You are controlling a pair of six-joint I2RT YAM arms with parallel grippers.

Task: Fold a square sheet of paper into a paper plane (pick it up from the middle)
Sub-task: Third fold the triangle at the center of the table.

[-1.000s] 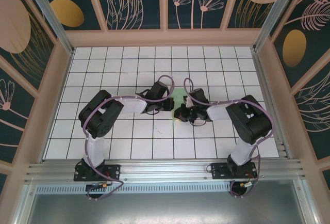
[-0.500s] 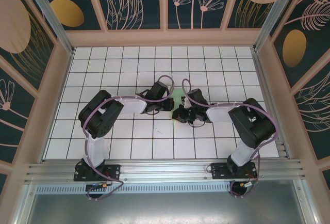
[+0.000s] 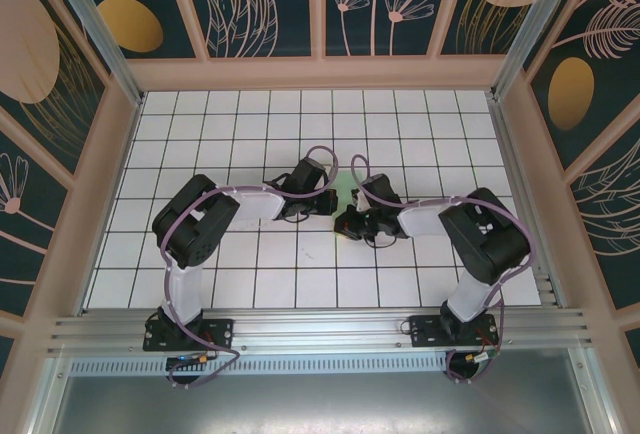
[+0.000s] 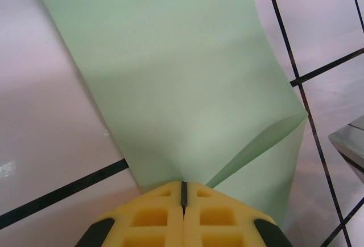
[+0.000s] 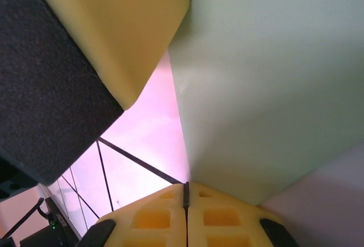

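The square sheet of paper [image 4: 187, 76] is pale green and partly folded, one flap rising to a crease at its right side. My left gripper [image 4: 183, 183] is shut on the sheet's near edge. In the right wrist view the paper [image 5: 267, 87] slopes up from my right gripper [image 5: 186, 184], which is shut on its lower edge. From above, only a sliver of the sheet [image 3: 346, 192] shows between the left gripper [image 3: 328, 201] and the right gripper [image 3: 347, 220], which sit close together at the table's middle.
The white gridded table [image 3: 250, 124] spreads around both arms, ringed by pink-framed patterned walls [image 3: 320, 64]. The left gripper's yellow finger [image 5: 114, 25] looms very near the right wrist camera. An aluminium rail [image 3: 320, 329] runs along the near edge.
The right gripper has shifted slightly left and nearer, toward the left gripper, and less green paper shows between them. The left arm has held still.
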